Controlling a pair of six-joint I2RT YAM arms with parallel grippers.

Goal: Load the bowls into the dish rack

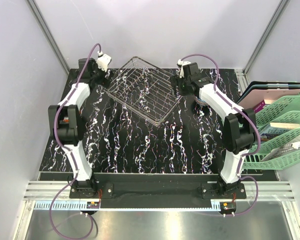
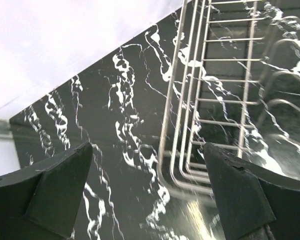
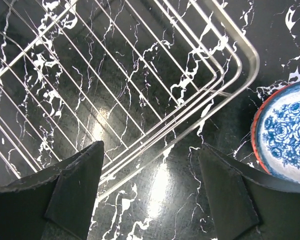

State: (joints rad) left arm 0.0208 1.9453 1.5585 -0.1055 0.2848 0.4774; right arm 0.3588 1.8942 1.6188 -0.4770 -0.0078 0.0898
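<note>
The dish rack (image 1: 142, 90), a shallow silvery wire basket, sits turned at an angle at the back middle of the black marbled table (image 1: 140, 145). It holds nothing. One bowl (image 3: 285, 132), white with blue flowers and a red rim, rests on the table just outside the rack's right corner (image 3: 240, 55); in the top view my right arm covers most of it. My right gripper (image 3: 150, 190) hangs open over the rack's right edge, left of the bowl, nothing between its fingers. My left gripper (image 2: 147, 185) stands wide open above the rack's left corner (image 2: 190, 125).
Green stacked plastic trays (image 1: 285, 130) and dark folders (image 1: 270, 90) stand off the table's right side. Grey walls and metal posts close in the back and both sides.
</note>
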